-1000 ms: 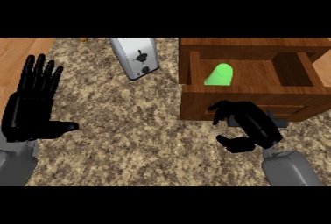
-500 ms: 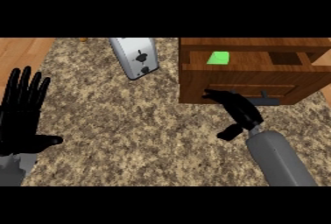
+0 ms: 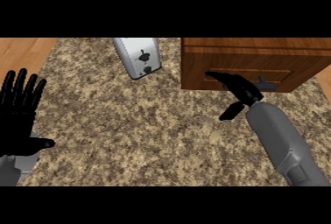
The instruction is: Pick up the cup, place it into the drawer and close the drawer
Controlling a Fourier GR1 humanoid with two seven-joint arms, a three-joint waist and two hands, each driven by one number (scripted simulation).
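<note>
Pressing drawer (image 3: 282, 74) front: right hand (image 3: 241, 89), fingers straight. Drawer flush in cabinet (image 3: 258, 49), table's (image 3: 149, 131) far right corner, long axis along far edge; cup out of sight. Left hand (image 3: 19, 118) open, left edge.

- Resting the left hand (image 3: 19, 117) open at the left edge, fingers pointing up.
- Holding the right hand (image 3: 243, 92) stretched forward, fingers straight, thumb hanging down, right forearm (image 3: 282, 141) slanting in from lower right.
</note>
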